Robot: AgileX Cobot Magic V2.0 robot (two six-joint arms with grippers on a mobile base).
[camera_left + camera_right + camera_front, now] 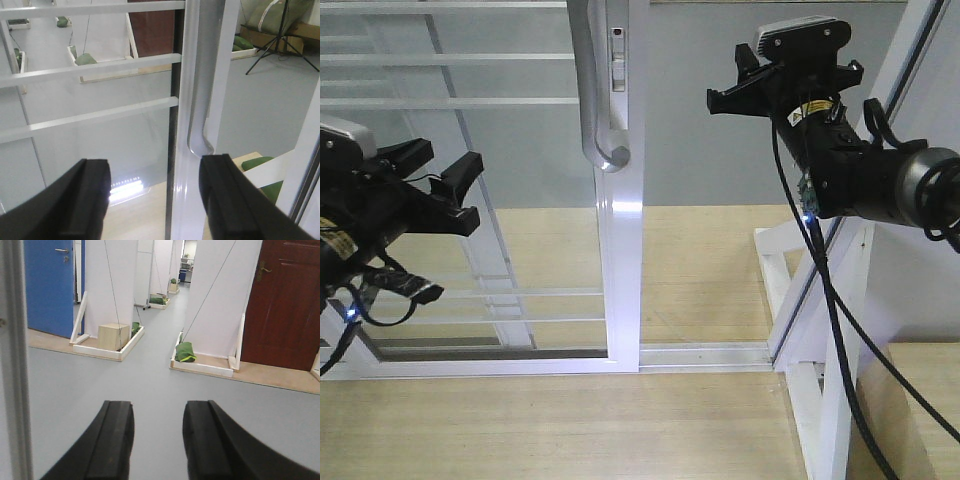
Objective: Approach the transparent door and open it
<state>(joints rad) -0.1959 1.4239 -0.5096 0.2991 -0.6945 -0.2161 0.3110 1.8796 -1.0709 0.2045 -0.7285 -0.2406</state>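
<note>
The transparent door (520,150) fills the left and centre of the front view: clear glass, a glossy white frame and thin white bars. Its curved grey handle (588,100) hangs on the right stile beside the lock plate (618,60). My left gripper (455,187) is open and empty, in front of the glass, left of and below the handle's end. In the left wrist view, the gripper (155,197) looks at the stile and the handle's lower end (200,142). My right gripper (730,78) is open and empty, right of the handle at lock height. It also shows in the right wrist view (157,432).
A slanted white frame (885,130) on a white base (820,400) stands at the right. A bottom track (705,352) runs between it and the door. Beyond are grey floor, white panels, a blue door (50,285), a brown door (290,300) and a tripod (280,35).
</note>
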